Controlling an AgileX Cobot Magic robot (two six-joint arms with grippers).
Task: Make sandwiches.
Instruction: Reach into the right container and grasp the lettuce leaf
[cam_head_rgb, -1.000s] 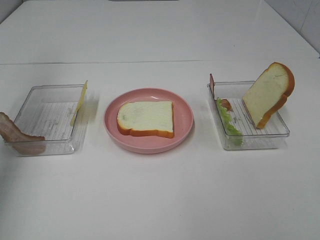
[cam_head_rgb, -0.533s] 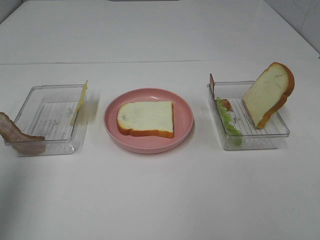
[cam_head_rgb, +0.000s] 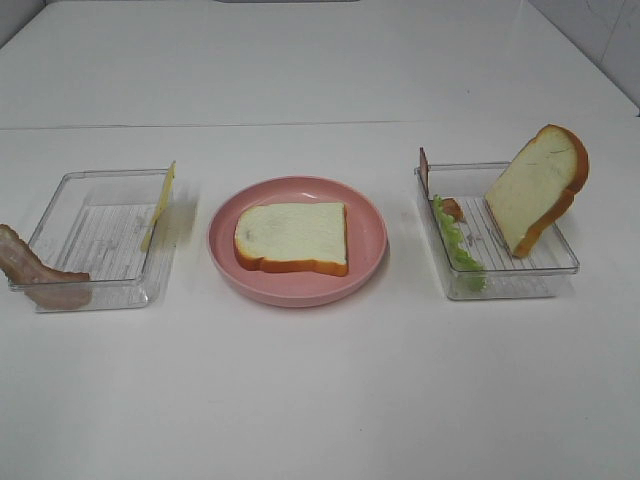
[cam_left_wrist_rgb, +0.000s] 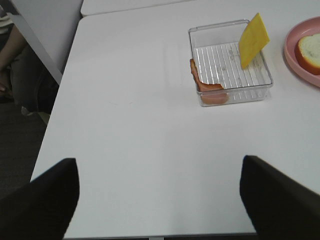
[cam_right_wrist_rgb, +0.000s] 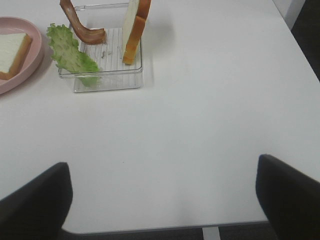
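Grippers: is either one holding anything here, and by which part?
Nothing is held: the left gripper and the right gripper both stand open and empty.

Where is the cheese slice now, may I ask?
In the exterior high view, the cheese slice leans against the left tray's right wall, near the pink plate.

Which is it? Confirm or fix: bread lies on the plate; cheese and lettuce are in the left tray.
Wrong on the lettuce: the exterior high view shows it in the right tray. The bread on the plate and cheese in the left tray hold.
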